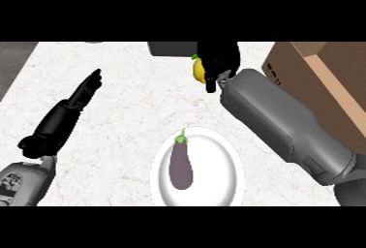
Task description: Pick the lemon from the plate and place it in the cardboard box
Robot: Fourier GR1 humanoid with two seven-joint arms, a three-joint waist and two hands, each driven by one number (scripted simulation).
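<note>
The right robot hand [218, 57] is curled round the small yellow lemon [198, 70], holding it above the white marble bench [129, 111] beyond the round white plate [229, 160] with its purple eggplant [180, 164], just left of the brown cardboard box [325, 77], while the left robot hand [75, 104] rests with straight fingers, left of the plate.

One head view looks steeply down at the counter [121, 97]

Right hand [218, 57] top centre, curled round lemon [198, 70]. Cardboard box [336, 92] right edge. Eggplant [180, 165] on plate [221, 179], bottom centre. Left hand [75, 104] left, fingers straight.
</note>
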